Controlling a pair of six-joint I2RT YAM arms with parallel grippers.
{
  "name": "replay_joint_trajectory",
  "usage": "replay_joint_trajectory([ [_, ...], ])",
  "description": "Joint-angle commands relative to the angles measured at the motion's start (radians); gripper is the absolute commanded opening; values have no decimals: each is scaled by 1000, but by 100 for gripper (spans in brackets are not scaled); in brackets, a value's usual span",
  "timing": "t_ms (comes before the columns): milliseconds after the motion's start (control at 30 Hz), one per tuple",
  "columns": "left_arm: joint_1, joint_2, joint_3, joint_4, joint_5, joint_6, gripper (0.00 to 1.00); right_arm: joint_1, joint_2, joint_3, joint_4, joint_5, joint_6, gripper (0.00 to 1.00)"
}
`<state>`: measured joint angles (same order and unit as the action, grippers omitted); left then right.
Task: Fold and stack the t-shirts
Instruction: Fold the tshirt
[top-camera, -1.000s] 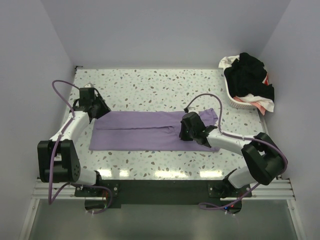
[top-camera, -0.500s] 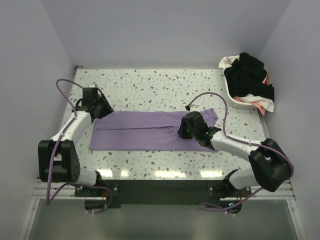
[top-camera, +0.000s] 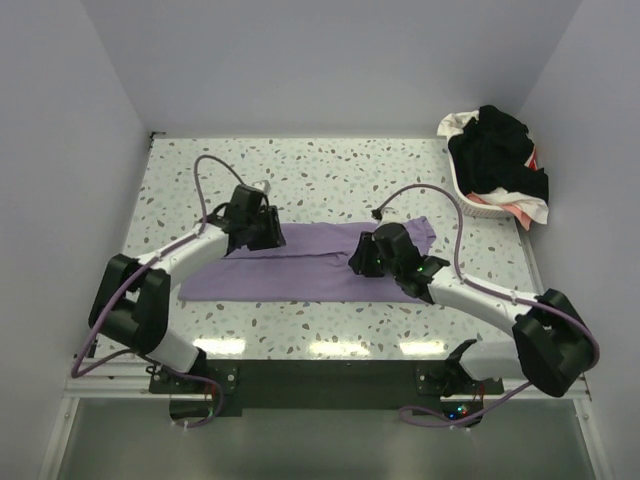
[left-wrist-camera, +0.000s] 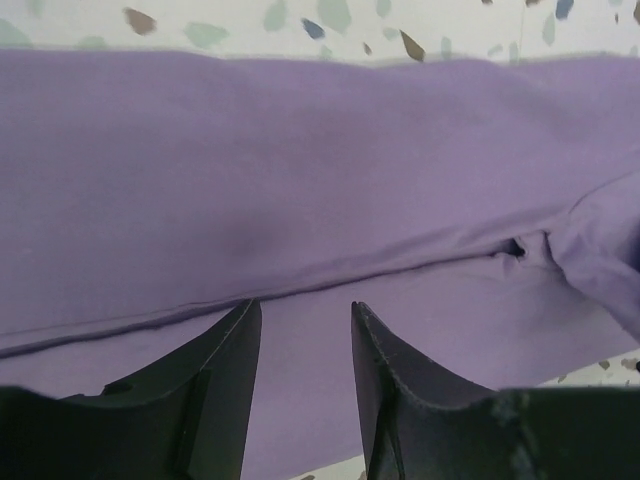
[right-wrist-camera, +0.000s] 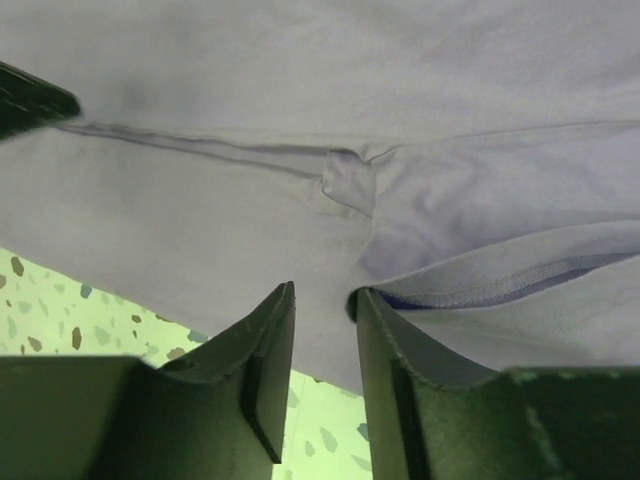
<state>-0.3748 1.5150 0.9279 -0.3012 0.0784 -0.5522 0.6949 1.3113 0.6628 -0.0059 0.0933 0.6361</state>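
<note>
The lilac-purple t-shirt (top-camera: 300, 268) lies flat in a long folded band across the middle of the table. It fills the left wrist view (left-wrist-camera: 300, 150) and the right wrist view (right-wrist-camera: 250, 80). My left gripper (top-camera: 270, 236) is open over the band's upper left part (left-wrist-camera: 300, 312), with nothing between the jaws. My right gripper (top-camera: 358, 262) is open low over the band's right of centre (right-wrist-camera: 322, 298). A hemmed fold lies against its right finger (right-wrist-camera: 400, 360). Black (top-camera: 495, 150), white (top-camera: 455, 125) and pink-red (top-camera: 520, 208) shirts are heaped in the basket.
A white plastic basket (top-camera: 478, 206) stands at the back right corner, close to the right wall. Walls close in the table on the left, back and right. Purple cables loop above both arms. Speckled tabletop (top-camera: 330, 170) shows behind the shirt.
My left arm has swung right from the shirt's left end to over its upper left part. The shirt's left end has kept its shape. My right gripper has risen slightly.
</note>
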Motion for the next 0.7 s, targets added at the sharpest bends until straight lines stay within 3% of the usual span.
replay_joint_trajectory([
  [0,-100,43,55,73,37,29,47,5,-90,8,-60,84,-1,36],
  [167,-211,117,106,135,49,38,50,5,-141,31,-201,163,-26,53],
  [333,-292,188,184,180,67,43,51,-43,-170,63,-359,325,-15,51],
  [467,-346,235,255,194,61,63,51,-234,-127,106,-364,224,-61,48],
  [667,-415,341,382,157,41,92,52,-313,-25,162,-333,243,-90,49],
])
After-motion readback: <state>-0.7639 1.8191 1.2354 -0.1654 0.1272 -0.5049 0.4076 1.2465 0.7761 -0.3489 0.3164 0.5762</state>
